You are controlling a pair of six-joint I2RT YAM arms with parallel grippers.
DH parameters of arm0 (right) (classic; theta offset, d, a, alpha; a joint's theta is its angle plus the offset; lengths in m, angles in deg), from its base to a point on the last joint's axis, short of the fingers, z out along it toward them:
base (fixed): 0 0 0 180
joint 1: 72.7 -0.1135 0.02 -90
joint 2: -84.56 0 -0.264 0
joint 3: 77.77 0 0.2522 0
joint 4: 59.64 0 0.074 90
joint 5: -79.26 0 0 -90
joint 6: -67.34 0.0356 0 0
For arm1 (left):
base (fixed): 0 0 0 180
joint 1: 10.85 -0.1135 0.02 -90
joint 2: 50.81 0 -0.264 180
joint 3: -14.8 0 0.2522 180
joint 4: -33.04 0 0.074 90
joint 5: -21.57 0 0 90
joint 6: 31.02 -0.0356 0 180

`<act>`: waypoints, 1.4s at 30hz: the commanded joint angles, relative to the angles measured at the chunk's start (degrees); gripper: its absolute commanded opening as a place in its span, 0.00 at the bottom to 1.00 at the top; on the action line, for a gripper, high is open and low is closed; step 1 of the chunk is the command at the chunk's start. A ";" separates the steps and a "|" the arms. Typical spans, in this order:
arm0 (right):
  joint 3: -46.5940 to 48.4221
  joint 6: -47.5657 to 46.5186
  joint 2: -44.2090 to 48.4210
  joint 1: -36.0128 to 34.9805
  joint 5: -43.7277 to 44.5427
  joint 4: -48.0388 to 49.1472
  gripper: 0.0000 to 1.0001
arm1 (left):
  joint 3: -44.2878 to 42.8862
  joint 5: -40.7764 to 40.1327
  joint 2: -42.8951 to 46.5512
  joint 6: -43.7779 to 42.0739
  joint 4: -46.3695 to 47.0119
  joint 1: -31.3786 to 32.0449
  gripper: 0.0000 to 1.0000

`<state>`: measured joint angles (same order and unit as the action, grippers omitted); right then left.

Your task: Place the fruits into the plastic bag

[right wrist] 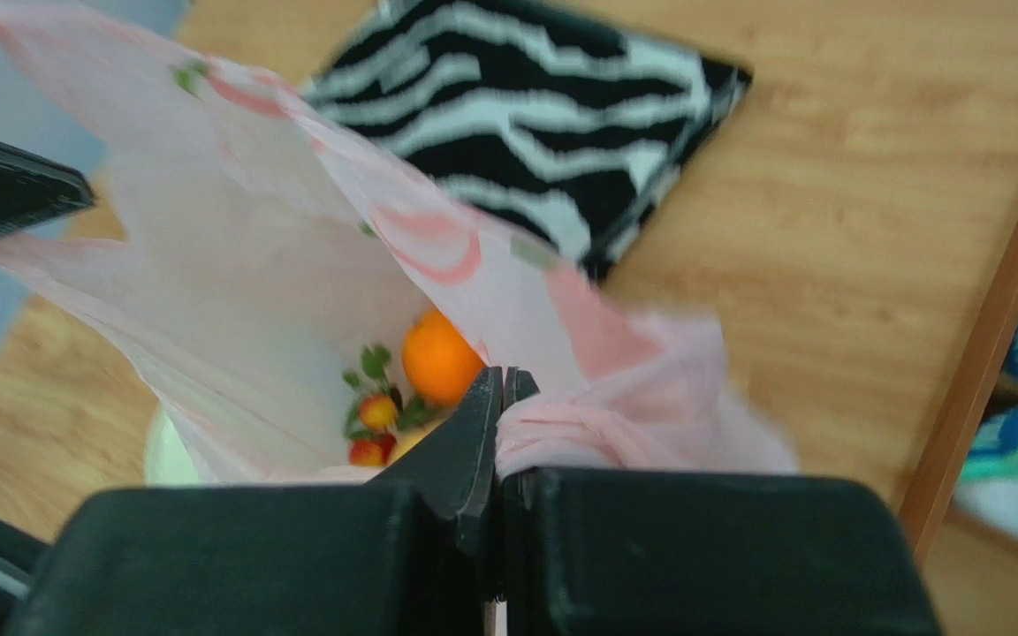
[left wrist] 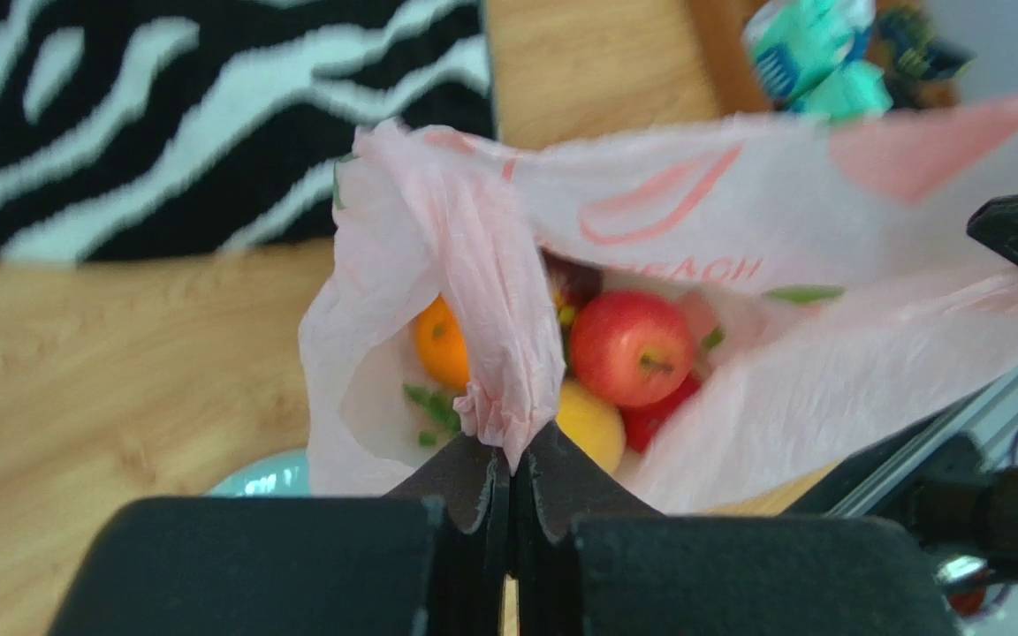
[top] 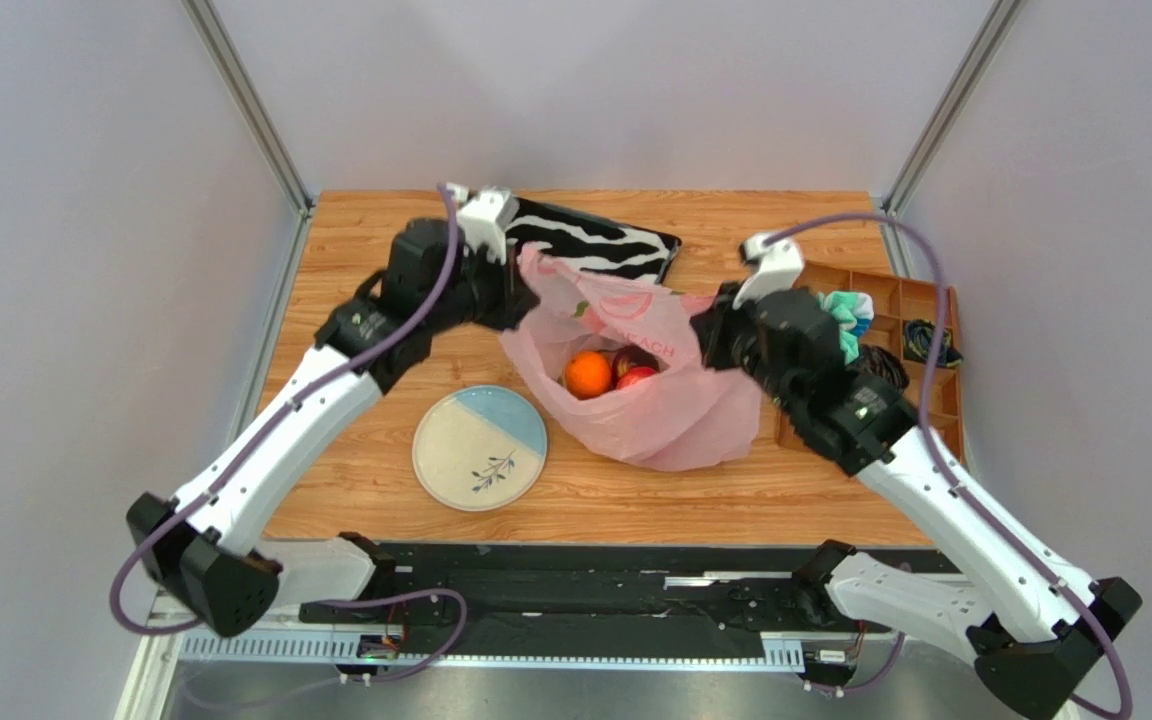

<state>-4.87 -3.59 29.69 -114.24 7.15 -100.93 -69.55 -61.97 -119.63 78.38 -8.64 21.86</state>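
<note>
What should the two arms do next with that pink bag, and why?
Probably raise both arms a little, together. The left pincer and right pincer are each shut on an edge of the pink bag, and the orange and red apple already lie inside.

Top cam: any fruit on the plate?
No: nothing lies on the plate, and the orange sits inside the plastic bag.
</note>
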 commanded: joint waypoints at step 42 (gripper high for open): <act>9.51 1.50 -6.92 31.17 -28.70 4.77 0.11 | -13.79 18.59 -14.24 9.96 12.45 -3.18 0.25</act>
<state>4.22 -2.06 21.62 -83.33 -20.48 -97.41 -83.93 -43.31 -134.42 91.17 2.24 18.69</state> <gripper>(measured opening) 0.081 0.170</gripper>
